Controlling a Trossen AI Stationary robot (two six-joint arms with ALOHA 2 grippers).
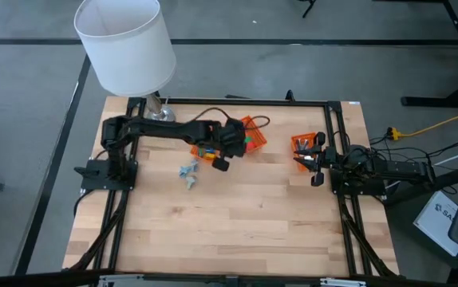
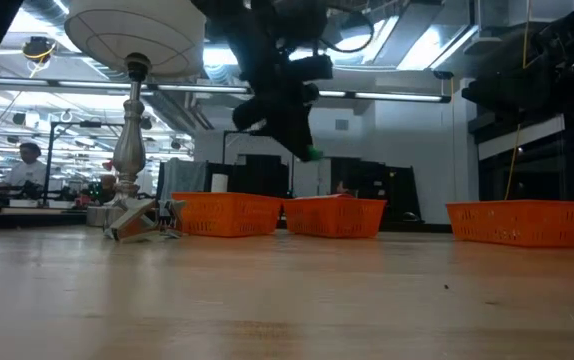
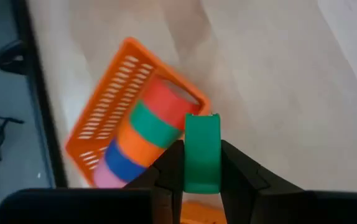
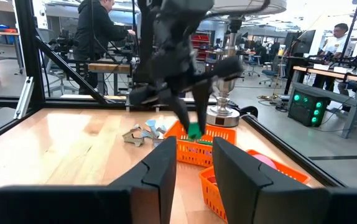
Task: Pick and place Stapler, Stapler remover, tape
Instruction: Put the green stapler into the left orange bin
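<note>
Between left fingers (image 3: 169, 174), green tape (image 3: 202, 152) hides lower basket (image 3: 104, 112).

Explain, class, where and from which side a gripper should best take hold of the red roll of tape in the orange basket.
Probably from above. The red tape roll lies at the end of a row of rolls in the orange basket, with a green roll against one face. The basket's walls block the sides, so pinch across its exposed rim. The left gripper already holds a green tape roll.

— How is the left arm placed?
— It is stretched across the table's far half, its left gripper (image 3: 202, 180) raised, fingers clamped on a green tape roll (image 3: 202, 152).
— And the right arm?
— It is kept raised at the table's right edge, the right gripper (image 4: 194, 165) parted, nothing held.
</note>
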